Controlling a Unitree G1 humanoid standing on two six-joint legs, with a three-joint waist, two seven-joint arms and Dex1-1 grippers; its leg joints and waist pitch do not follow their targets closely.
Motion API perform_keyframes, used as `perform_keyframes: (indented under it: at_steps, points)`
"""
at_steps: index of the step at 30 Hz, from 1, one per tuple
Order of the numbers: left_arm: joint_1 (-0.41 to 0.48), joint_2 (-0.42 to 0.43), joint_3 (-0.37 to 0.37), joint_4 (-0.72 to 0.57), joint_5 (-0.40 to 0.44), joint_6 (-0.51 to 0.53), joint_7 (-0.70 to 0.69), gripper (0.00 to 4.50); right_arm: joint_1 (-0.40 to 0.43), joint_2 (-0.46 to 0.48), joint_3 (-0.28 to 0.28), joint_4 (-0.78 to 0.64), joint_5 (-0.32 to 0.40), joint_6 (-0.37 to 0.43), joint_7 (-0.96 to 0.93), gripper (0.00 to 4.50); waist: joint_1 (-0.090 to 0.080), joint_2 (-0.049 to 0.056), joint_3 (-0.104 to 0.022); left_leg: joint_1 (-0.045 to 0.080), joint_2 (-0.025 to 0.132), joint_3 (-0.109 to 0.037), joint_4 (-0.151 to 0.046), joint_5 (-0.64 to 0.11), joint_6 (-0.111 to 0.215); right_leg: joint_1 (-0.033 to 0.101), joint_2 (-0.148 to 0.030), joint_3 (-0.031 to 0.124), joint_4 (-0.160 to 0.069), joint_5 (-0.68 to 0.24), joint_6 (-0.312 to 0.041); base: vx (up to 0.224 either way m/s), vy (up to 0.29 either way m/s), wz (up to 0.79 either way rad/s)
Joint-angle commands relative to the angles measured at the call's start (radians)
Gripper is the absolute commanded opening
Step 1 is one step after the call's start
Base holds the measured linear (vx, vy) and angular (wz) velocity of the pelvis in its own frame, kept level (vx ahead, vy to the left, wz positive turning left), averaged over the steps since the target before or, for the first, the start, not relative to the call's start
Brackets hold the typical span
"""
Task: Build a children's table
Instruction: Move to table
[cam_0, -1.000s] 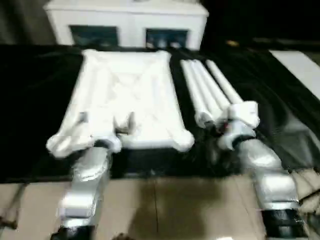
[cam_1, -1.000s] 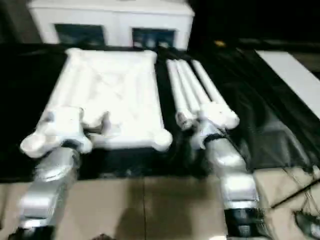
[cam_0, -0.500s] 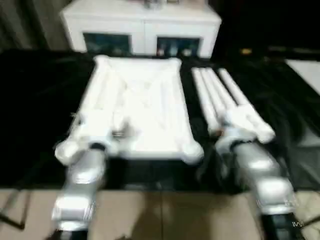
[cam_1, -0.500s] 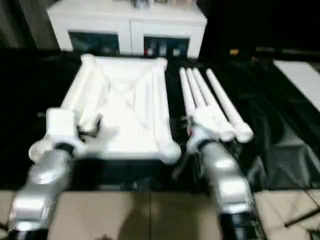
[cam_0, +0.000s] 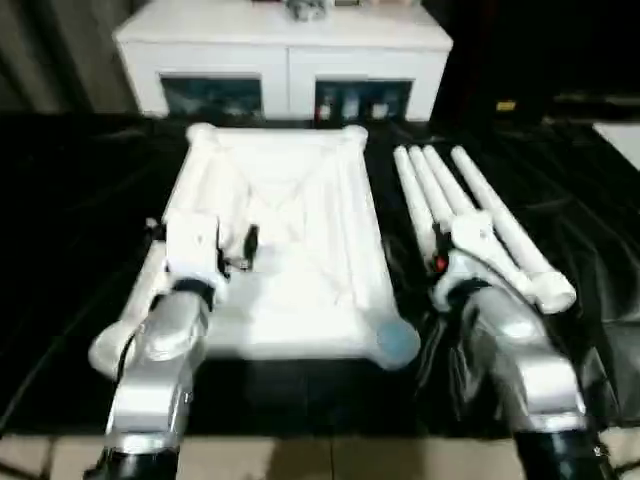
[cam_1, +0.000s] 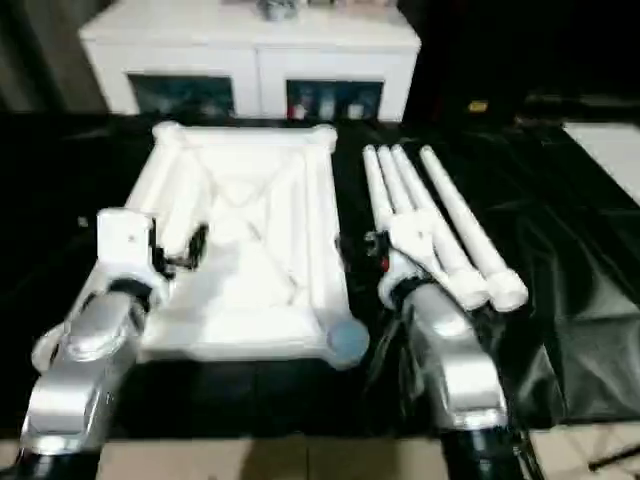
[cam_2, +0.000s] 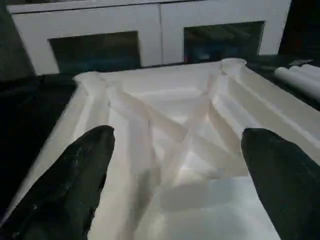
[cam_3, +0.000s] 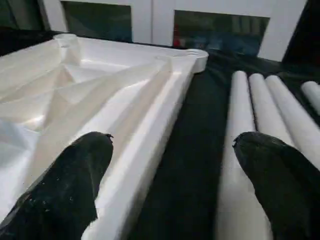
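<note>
Above the upturned tabletop and the gap beside it, both pincers gape empty.
Right pincer straddling the gap probably risks nudging legs into rolling.

My silver left forearm reaches past the white ribbed plastic tabletop's near-left corner; items behind the white cabinet's glass doors too blurred to identify.

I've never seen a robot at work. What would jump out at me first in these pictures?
Most striking is the white tabletop, lying upside down on the black cloth with its ribbed underside and round corner sockets facing up. Beside it, on the robot's right, four white legs lie side by side. The left gripper hangs open over the tabletop, and the right gripper stands open above the gap between tabletop and legs.
</note>
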Motion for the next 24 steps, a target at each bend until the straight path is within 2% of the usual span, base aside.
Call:
perform_keyframes:
  at_steps: [1, 2, 3, 4, 5, 6, 7, 9, 10, 11, 12, 13, 14, 15, 16, 18, 19, 21, 22, 23, 24]
  points:
    - [0.022, 0.009, -0.037, -0.032, -0.055, 0.008, -0.083, 4.50, -0.011, -0.043, 0.015, -0.034, 0.020, 0.024, 0.081, 4.46, 0.047, -0.029, -0.048, -0.056, 0.006, 0.001, 0.029, -0.078, 0.238, 0.131, -0.158, 0.148, -0.179, -0.048, -0.089, 0.059, -0.078, 0.08]
    - [0.022, 0.009, -0.037, -0.032, -0.055, 0.008, -0.083, 4.50, -0.011, -0.043, 0.015, -0.034, 0.020, 0.024, 0.081, 4.46, 0.061, -0.024, -0.047, -0.071, 0.029, -0.019, 0.041, -0.029, 0.187, 0.148, -0.189, 0.156, -0.180, -0.076, -0.119, 0.054, -0.072, 0.00]
    - [0.034, 0.029, -0.050, -0.043, -0.084, 0.006, -0.141, 4.50, -0.010, -0.063, 0.023, -0.045, 0.037, 0.029, 0.127, 4.46, 0.062, -0.011, -0.045, -0.068, 0.057, -0.028, -0.037, 0.152, 0.060, 0.119, -0.113, 0.083, -0.129, 0.117, -0.141, 0.054, -0.072, 0.00]
    - [0.044, 0.046, -0.060, -0.051, -0.100, -0.009, -0.184, 4.50, -0.007, -0.077, 0.027, -0.054, 0.051, 0.032, 0.160, 4.46, 0.062, -0.011, -0.045, -0.068, 0.057, -0.028, -0.037, 0.152, 0.060, 0.119, -0.113, 0.083, -0.129, 0.117, -0.141, 0.000, 0.000, 0.00]
    - [0.055, 0.064, -0.070, -0.059, -0.117, -0.031, -0.229, 4.50, -0.005, -0.091, 0.030, -0.062, 0.067, 0.036, 0.195, 4.46, 0.061, 0.027, -0.054, -0.042, 0.084, -0.031, -0.081, 0.232, 0.048, 0.096, -0.069, 0.044, -0.099, 0.281, -0.162, 0.052, 0.005, -0.04]
    - [0.073, 0.147, -0.120, -0.083, -0.152, -0.049, -0.388, 4.50, 0.002, -0.151, 0.053, -0.088, 0.095, 0.026, 0.299, 4.46, 0.047, 0.035, -0.056, -0.039, 0.101, -0.037, -0.076, 0.280, 0.063, 0.087, -0.049, 0.037, -0.076, 0.411, -0.172, 0.052, 0.005, -0.04]
    - [0.076, 0.186, -0.140, -0.092, -0.168, -0.035, -0.456, 4.50, 0.003, -0.178, 0.057, -0.095, 0.109, 0.027, 0.339, 4.46, 0.046, 0.037, -0.063, -0.012, 0.113, -0.037, -0.067, 0.285, 0.066, 0.065, -0.038, 0.034, -0.079, 0.419, -0.203, 0.069, 0.043, -0.01]
    - [0.073, 0.227, -0.160, -0.095, -0.182, -0.016, -0.524, 4.50, 0.003, -0.207, 0.057, -0.102, 0.131, 0.036, 0.387, 4.46, 0.042, 0.037, -0.062, -0.016, 0.110, -0.033, -0.074, 0.262, 0.066, 0.073, -0.040, 0.034, -0.080, 0.404, -0.235, 0.037, 0.051, 0.03]
    - [0.061, 0.278, -0.182, -0.086, -0.191, -0.001, -0.610, 4.50, -0.001, -0.250, 0.056, -0.104, 0.153, 0.047, 0.449, 4.46, 0.050, 0.041, -0.051, -0.004, 0.116, -0.020, -0.082, 0.142, 0.065, 0.056, -0.046, 0.037, -0.096, 0.304, -0.281, -0.016, 0.052, 0.07]
    - [0.053, 0.297, -0.192, -0.077, -0.190, -0.002, -0.640, 4.50, -0.004, -0.266, 0.057, -0.103, 0.157, 0.047, 0.470, 4.46, 0.048, 0.039, -0.048, -0.006, 0.114, -0.018, -0.088, 0.090, 0.063, 0.063, -0.048, 0.037, -0.100, 0.256, -0.291, 0.000, 0.000, 0.00]
    - [0.045, 0.309, -0.197, -0.069, -0.196, 0.003, -0.663, 4.50, -0.006, -0.279, 0.058, -0.103, 0.160, 0.048, 0.489, 4.46, 0.052, 0.042, -0.044, -0.005, 0.122, -0.013, -0.099, 0.005, 0.052, 0.065, -0.055, 0.037, -0.108, 0.170, -0.298, 0.000, 0.000, 0.00]
    - [0.016, 0.353, -0.213, -0.042, -0.215, 0.013, -0.742, 4.50, -0.016, -0.320, 0.063, -0.103, 0.167, 0.054, 0.550, 4.46, 0.050, 0.054, -0.036, -0.003, 0.124, -0.010, -0.111, -0.087, 0.025, 0.066, -0.058, 0.036, -0.115, 0.085, -0.293, 0.000, 0.000, 0.00]
    - [0.003, 0.368, -0.220, -0.030, -0.223, 0.022, -0.771, 4.50, -0.020, -0.336, 0.063, -0.104, 0.174, 0.062, 0.572, 4.46, 0.048, 0.050, -0.034, 0.000, 0.123, -0.007, -0.114, -0.135, 0.013, 0.065, -0.056, 0.037, -0.121, 0.035, -0.286, -0.056, 0.037, -0.02]
    - [-0.022, 0.394, -0.231, -0.011, -0.235, 0.036, -0.820, 4.50, -0.027, -0.362, 0.062, -0.106, 0.186, 0.075, 0.611, 4.46, 0.045, 0.047, -0.034, -0.001, 0.121, -0.008, -0.119, -0.173, -0.008, 0.069, -0.058, 0.040, -0.123, -0.008, -0.274, -0.056, 0.037, -0.02]
    - [-0.040, 0.414, -0.245, 0.003, -0.240, 0.033, -0.851, 4.50, -0.031, -0.388, 0.067, -0.108, 0.195, 0.080, 0.639, 4.46, 0.042, 0.046, -0.031, -0.001, 0.120, -0.005, -0.121, -0.196, -0.017, 0.067, -0.060, 0.043, -0.127, -0.044, -0.266, -0.058, 0.025, -0.03]
    - [-0.061, 0.436, -0.272, 0.018, -0.230, 0.027, -0.894, 4.50, -0.028, -0.426, 0.081, -0.116, 0.196, 0.081, 0.676, 4.46, 0.037, 0.045, -0.032, -0.004, 0.122, -0.001, -0.121, -0.192, -0.021, 0.068, -0.068, 0.047, -0.131, -0.067, -0.263, 0.000, 0.000, 0.00]
    - [-0.077, 0.451, -0.301, 0.034, -0.209, 0.009, -0.929, 4.33, -0.023, -0.460, 0.093, -0.125, 0.195, 0.081, 0.710, 4.49, 0.037, 0.041, -0.032, -0.004, 0.123, 0.002, -0.121, -0.187, -0.016, 0.067, -0.068, 0.048, -0.136, -0.082, -0.259, 0.000, 0.000, 0.00]
    - [-0.086, 0.463, -0.336, 0.042, -0.192, 0.013, -0.964, 4.23, -0.014, -0.492, 0.104, -0.138, 0.192, 0.082, 0.739, 4.50, 0.037, 0.042, -0.032, -0.003, 0.124, 0.007, -0.118, -0.175, -0.010, 0.064, -0.070, 0.051, -0.137, -0.092, -0.252, 0.000, 0.000, 0.00]
    - [-0.089, 0.461, -0.343, 0.047, -0.184, 0.008, -0.966, 4.23, -0.012, -0.500, 0.106, -0.143, 0.191, 0.082, 0.747, 4.50, 0.035, 0.042, -0.033, -0.008, 0.125, 0.008, -0.118, -0.157, -0.005, 0.066, -0.071, 0.051, -0.137, -0.080, -0.253, 0.000, 0.000, 0.00]
    - [-0.092, 0.457, -0.356, 0.058, -0.169, -0.002, -0.967, 4.04, -0.008, -0.515, 0.110, -0.152, 0.189, 0.082, 0.760, 4.50, 0.033, 0.048, -0.036, -0.009, 0.126, 0.008, -0.116, -0.140, -0.003, 0.067, -0.072, 0.050, -0.135, -0.057, -0.257, 0.000, 0.000, 0.00]
    - [-0.096, 0.463, -0.376, 0.064, -0.161, 0.000, -0.985, 3.95, -0.007, -0.529, 0.107, -0.165, 0.199, 0.094, 0.775, 4.50, 0.032, 0.047, -0.037, -0.009, 0.126, 0.009, -0.114, -0.130, 0.003, 0.068, -0.071, 0.050, -0.136, -0.037, -0.263, 0.000, 0.000, 0.00]
